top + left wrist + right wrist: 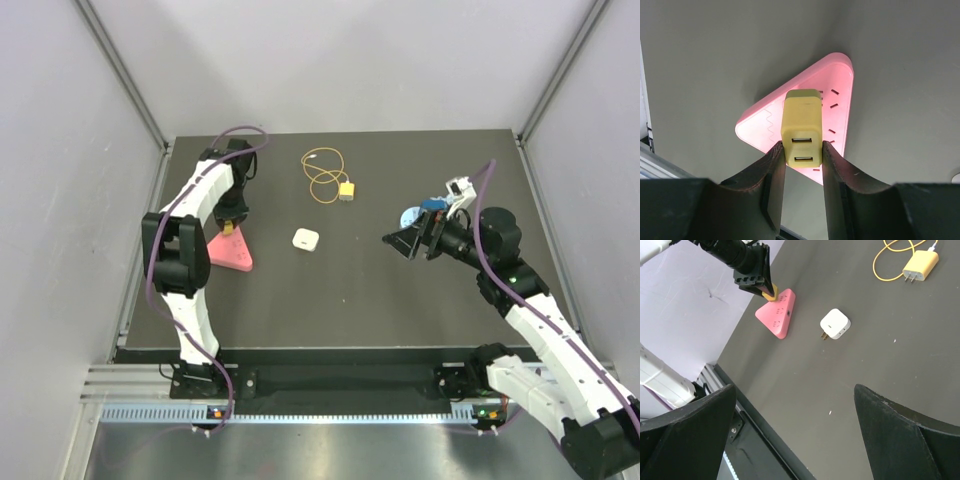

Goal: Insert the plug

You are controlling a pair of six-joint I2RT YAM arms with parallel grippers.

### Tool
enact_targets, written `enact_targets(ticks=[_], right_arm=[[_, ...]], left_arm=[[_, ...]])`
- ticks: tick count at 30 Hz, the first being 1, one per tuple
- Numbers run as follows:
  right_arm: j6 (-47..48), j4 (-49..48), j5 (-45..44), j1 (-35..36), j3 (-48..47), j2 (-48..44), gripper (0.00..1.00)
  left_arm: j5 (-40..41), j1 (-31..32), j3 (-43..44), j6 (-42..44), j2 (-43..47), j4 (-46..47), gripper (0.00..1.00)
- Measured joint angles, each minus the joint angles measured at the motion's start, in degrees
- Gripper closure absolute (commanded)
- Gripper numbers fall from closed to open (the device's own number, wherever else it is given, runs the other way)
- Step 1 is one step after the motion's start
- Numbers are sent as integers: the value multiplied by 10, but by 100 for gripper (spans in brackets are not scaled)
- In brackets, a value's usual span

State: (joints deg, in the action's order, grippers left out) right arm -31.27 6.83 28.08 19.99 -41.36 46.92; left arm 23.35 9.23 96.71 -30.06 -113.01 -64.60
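There is a small yellow block with two prongs (921, 266) on a looped yellow-orange wire (322, 175). It lies loose at the back middle of the table, with no gripper near it. My left gripper (801, 150) is shut on the plug, a different yellow charger block (801, 125), which has two USB ports and no wire. That block's far end rests against the top of a pink triangular power strip (840, 90) at the left (232, 252). How deep it sits cannot be seen. My right gripper (405, 240) hangs open and holds nothing (795, 430).
A white charger cube (306, 240) lies on its side mid-table, prongs showing (835, 324). The table's left edge and a metal rail (646, 150) run close to the pink strip. Grey walls enclose the table on three sides.
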Motion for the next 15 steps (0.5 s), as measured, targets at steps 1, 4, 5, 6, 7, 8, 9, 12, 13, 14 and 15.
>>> enact_targets(ticks=[1, 4, 5, 6, 7, 8, 9, 12, 13, 14, 15], right_arm=[[2, 1, 0, 0, 0, 0, 0], [3, 1, -2, 0, 0, 0, 0], [3, 1, -2, 0, 0, 0, 0], [3, 1, -3, 0, 0, 0, 0], [3, 1, -4, 0, 0, 0, 0], [3, 1, -5, 0, 0, 0, 0], [3, 1, -6, 0, 0, 0, 0], [7, 2, -11, 0, 0, 0, 0], [7, 2, -11, 0, 0, 0, 0], [7, 2, -12, 0, 0, 0, 0], [8, 2, -13, 0, 0, 0, 0]], left_arm=[[-1, -1, 1, 0, 0, 0, 100], [-5, -2, 5, 0, 0, 0, 100], [-8, -2, 8, 0, 0, 0, 100], [-11, -2, 10, 0, 0, 0, 100], [-16, -2, 12, 0, 0, 0, 100], [-19, -2, 14, -1, 0, 0, 100], [-22, -2, 14, -2, 0, 1, 100], [-25, -2, 14, -3, 0, 0, 100], [-25, -2, 14, -5, 0, 0, 100], [-25, -2, 14, -5, 0, 0, 100], [-25, -2, 14, -7, 0, 0, 100]])
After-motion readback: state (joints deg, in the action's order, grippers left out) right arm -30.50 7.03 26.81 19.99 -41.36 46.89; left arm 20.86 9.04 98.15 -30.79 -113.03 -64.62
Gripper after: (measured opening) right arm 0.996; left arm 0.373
